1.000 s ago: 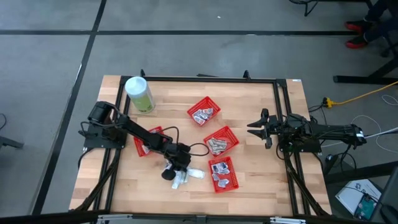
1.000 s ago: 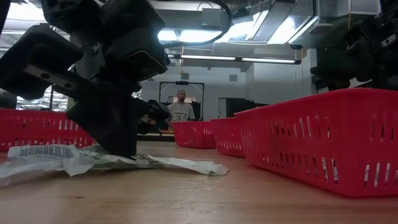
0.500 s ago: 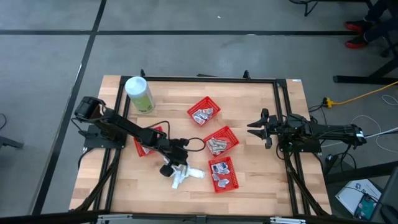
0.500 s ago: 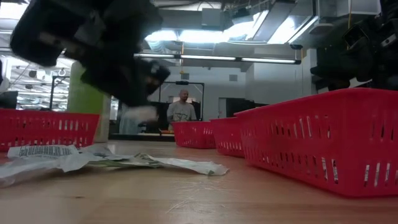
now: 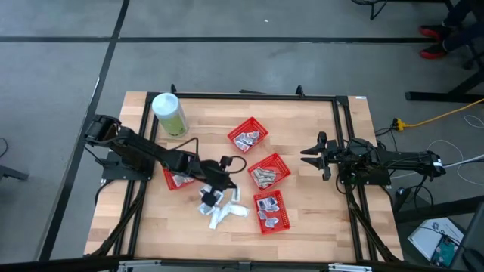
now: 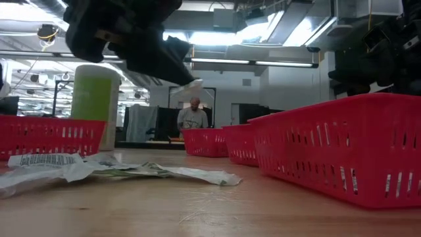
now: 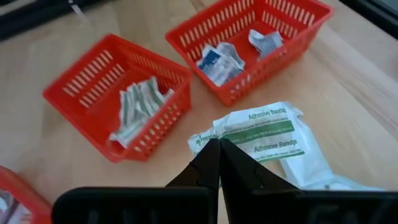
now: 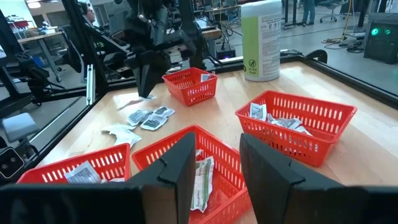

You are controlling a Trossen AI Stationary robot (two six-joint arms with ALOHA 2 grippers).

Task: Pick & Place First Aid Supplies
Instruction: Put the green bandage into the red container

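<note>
Two green "Adhesive Bandage" labels are showing on my packet (image 7: 264,134); left gripper (image 7: 219,144) is pinching it, right gripper (image 8: 214,152) is gaping empty.

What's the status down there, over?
Left gripper shut on a small white packet, above the table. Right gripper open, parked at right side. Loose packets lie below. Left arm partly blocking the left red basket.

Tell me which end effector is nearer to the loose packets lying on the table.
Left. The left end effector hangs just above the loose packets, shut. The right end effector waits far off at the table's right side, beyond the red baskets.
</note>
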